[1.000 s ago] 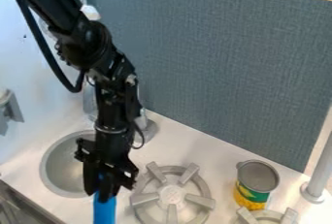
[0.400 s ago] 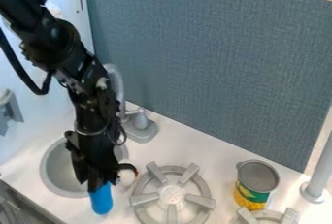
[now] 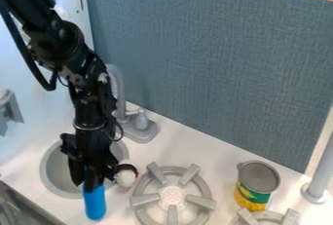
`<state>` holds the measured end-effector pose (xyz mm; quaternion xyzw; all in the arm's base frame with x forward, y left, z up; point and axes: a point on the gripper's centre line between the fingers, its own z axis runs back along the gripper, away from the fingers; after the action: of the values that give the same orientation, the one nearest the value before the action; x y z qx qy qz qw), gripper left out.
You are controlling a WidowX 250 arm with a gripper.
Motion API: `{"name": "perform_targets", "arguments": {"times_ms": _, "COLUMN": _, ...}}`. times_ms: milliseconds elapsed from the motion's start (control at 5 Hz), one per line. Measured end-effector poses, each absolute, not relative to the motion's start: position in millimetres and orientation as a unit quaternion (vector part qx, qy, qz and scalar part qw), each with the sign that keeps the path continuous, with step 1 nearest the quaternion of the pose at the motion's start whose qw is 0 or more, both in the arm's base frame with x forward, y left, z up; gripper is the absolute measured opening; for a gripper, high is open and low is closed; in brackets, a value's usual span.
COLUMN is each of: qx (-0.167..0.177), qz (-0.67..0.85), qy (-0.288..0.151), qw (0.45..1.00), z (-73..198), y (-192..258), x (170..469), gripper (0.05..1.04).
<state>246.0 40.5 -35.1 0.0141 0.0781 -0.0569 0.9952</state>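
A blue cylindrical object (image 3: 95,204) is held by its upper end in the claw (image 3: 93,184), which is closed about it and parted only by its width; the object is seen directly below the claw. The round sink (image 3: 50,176) is partly hidden behind the claw, a white round object (image 3: 125,177) is seen just right of it, then a stove burner (image 3: 172,196), and a tin can (image 3: 255,190) farther right.
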Motion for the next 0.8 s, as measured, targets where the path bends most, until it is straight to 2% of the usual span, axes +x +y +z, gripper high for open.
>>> {"name": "perform_targets", "arguments": {"times_ms": 200, "qx": 0.017, "qz": -0.057, "qy": 0.087, "qw": 0.994, "z": -38.6, "y": 42.0, "x": 247.0, "gripper": 0.386}}
{"name": "perform_targets", "arguments": {"times_ms": 400, "qx": 0.017, "qz": -0.057, "qy": 0.088, "qw": 0.994, "z": -39.0, "y": 42.0, "x": 246.7, "gripper": 0.427}}
{"name": "perform_targets", "arguments": {"times_ms": 600, "qx": 0.011, "qz": -0.057, "qy": 0.085, "qw": 0.995, "z": -39.6, "y": 40.5, "x": 246.9, "gripper": 0.739}}
{"name": "perform_targets", "arguments": {"times_ms": 800, "qx": 0.007, "qz": -0.052, "qy": 0.077, "qw": 0.996, "z": -32.6, "y": 38.0, "x": 241.7, "gripper": 0.989}}
